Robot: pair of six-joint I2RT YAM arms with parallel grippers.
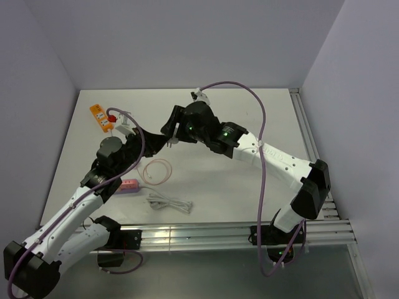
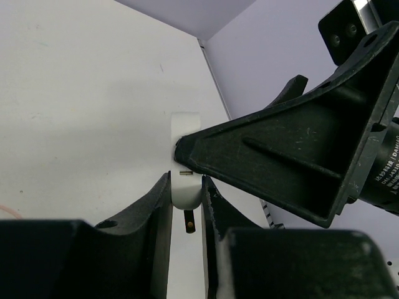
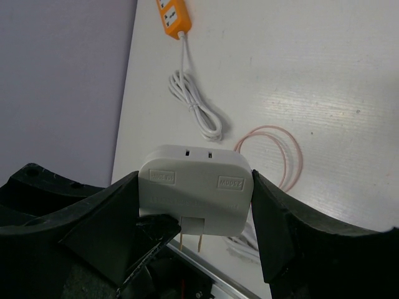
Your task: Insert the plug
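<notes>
The plug (image 3: 206, 199) is a white squarish block with two metal prongs (image 3: 190, 240) pointing down and two slots on its top edge. It hangs above the table. My right gripper (image 3: 195, 180) is opening around it, one finger against each side. My left gripper (image 2: 186, 196) is shut on a rounded edge of the plug (image 2: 186, 134), and a right finger (image 2: 280, 156) crosses just above. In the top view the left gripper (image 1: 156, 141) and right gripper (image 1: 169, 133) meet over the table's middle, and the plug is partly hidden between them.
An orange power strip (image 1: 100, 116) lies at the far left with a white cord coil (image 3: 196, 106). A pink cord loop (image 1: 156, 169) and a pink-lilac strip (image 1: 128, 185) lie under the left arm. Another white cord bundle (image 1: 169, 202) sits near the front rail (image 1: 218, 233).
</notes>
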